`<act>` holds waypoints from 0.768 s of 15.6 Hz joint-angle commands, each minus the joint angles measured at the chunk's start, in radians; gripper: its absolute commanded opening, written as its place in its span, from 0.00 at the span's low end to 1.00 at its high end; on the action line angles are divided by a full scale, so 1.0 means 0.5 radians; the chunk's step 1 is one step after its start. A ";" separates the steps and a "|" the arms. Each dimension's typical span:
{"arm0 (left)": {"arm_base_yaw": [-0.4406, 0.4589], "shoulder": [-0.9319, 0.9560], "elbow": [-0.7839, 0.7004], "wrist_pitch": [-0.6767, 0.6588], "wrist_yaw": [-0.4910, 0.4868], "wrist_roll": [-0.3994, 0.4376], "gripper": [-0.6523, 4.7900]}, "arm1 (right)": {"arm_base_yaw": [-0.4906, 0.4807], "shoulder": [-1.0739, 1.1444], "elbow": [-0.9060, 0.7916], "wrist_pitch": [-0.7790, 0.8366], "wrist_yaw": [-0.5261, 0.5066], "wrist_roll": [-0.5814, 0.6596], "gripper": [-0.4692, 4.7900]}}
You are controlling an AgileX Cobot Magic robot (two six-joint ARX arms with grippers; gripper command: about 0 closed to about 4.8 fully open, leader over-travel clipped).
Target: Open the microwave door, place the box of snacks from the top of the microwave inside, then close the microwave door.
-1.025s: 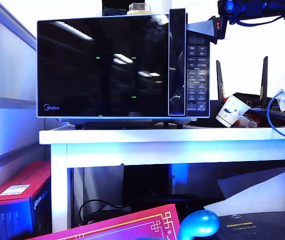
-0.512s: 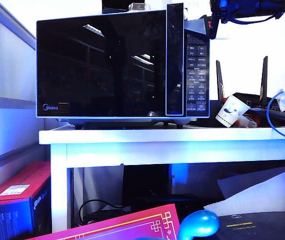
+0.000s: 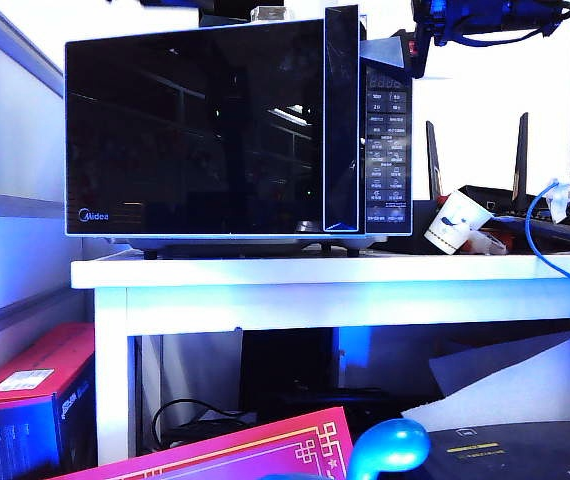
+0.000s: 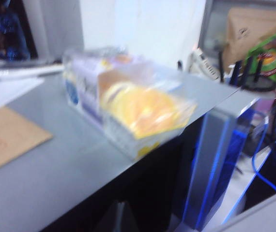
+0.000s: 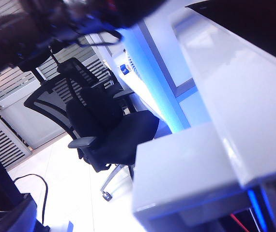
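Two hands work here: the right hand, spread wide, hooks behind the microwave door to swing it; the left hand is shut, empty, near the box of snacks.

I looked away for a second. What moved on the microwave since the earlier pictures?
The microwave door has swung further open: its handle edge stands further out from the button panel. The right gripper, up at the door's top corner, slid left with it. The snack box stays on top of the microwave, and the paper cup stays put.
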 commanded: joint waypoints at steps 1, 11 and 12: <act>0.000 0.044 0.005 0.066 0.008 0.000 0.11 | 0.050 -0.011 0.009 0.027 -0.093 0.023 0.96; -0.001 0.106 0.006 0.066 0.008 0.001 0.11 | -0.185 -0.034 0.010 0.044 -0.133 0.056 0.96; -0.001 0.106 0.006 0.066 0.008 0.001 0.11 | -0.204 -0.034 0.010 0.044 -0.130 0.055 0.96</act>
